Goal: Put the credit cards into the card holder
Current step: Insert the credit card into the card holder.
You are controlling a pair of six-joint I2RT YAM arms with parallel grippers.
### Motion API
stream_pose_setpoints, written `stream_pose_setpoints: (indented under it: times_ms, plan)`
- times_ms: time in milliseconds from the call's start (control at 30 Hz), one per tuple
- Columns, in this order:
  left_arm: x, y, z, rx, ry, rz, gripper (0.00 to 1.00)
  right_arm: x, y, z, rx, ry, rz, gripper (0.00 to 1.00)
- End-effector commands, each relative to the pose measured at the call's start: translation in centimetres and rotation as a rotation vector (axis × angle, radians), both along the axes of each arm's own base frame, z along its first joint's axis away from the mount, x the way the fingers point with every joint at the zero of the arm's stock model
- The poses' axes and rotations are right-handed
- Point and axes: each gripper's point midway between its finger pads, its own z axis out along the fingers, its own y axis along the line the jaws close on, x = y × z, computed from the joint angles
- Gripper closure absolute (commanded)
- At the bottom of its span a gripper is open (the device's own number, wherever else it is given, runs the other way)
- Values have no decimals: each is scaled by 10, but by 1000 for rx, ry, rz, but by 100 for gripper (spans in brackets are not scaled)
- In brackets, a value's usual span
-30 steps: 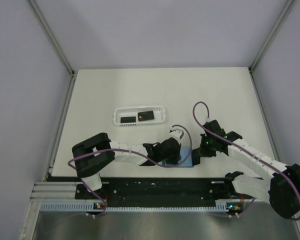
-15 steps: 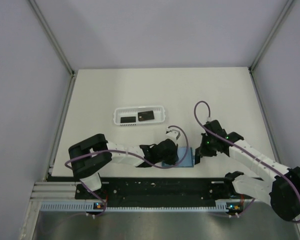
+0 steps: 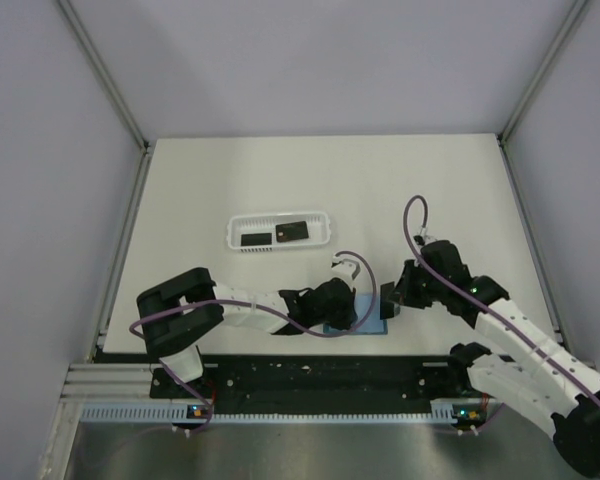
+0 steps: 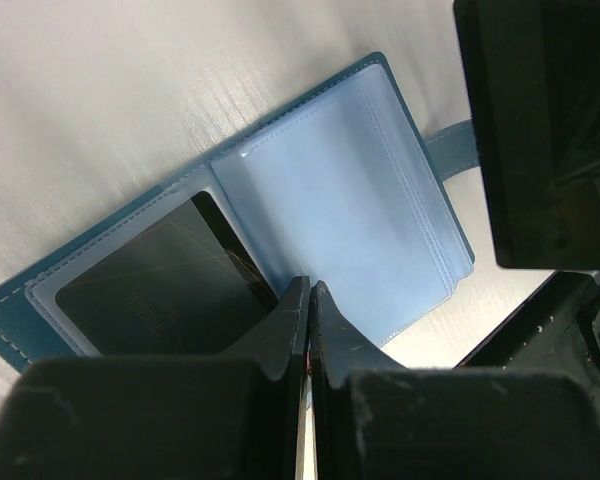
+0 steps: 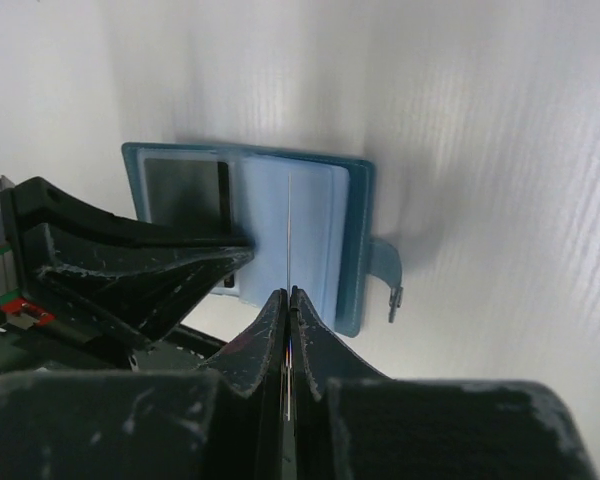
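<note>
1. White tabletop point(image 3: 430, 190) closed in by pale grey walls. The work sits at its near edge, just ahead of the arm bases.
2. Nearest lies the card holder point(image 4: 330, 210), opened flat like a book with its clear sleeves facing up. One pocketed card point(image 4: 170, 280) is already seated in the left-hand sleeve, and the right-hand sleeve looks empty.
3. The left gripper point(image 4: 308, 290) has its fingers pressed together, with the tips resting on the holder near the fold. It appears to be pinning the holder open. Whether it also nips a sleeve leaf I cannot tell. It has not shifted over the last half second.
4. What has changed is the right arm. Over the past second its forearm has swung round and the wrist has lifted and drawn a little away to the right.
5. The right gripper point(image 5: 288, 295) pinches a held card point(image 5: 290, 220), seen edge-on as a thin line above the right-hand sleeves. That reads as lining up for the insertion, which is not yet started.
6. The edge must meet the sleeve mouth squarely, or the soft holder may slide or buckle.
7. Farther back, well apart, a white basket point(image 3: 280, 214) contains two spare cards point(image 3: 294, 231), so the task is under halfway.
</note>
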Motion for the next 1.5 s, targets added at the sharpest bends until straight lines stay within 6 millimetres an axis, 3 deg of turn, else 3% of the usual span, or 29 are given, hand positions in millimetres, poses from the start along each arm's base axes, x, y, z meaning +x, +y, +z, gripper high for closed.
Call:
stream_pose_setpoints:
  times_ms: [0, 1067, 1467]
  plan:
    - [-27, 68, -60, 284, 111, -9, 100, 4, 14, 3, 75, -24, 45, 100]
    - [-27, 68, -61, 286, 113, -8, 100, 2, 3, -41, 1, 72, -17, 100]
    - [-28, 69, -62, 289, 114, -11, 100, 0, 16, -44, 65, 82, 14, 100]
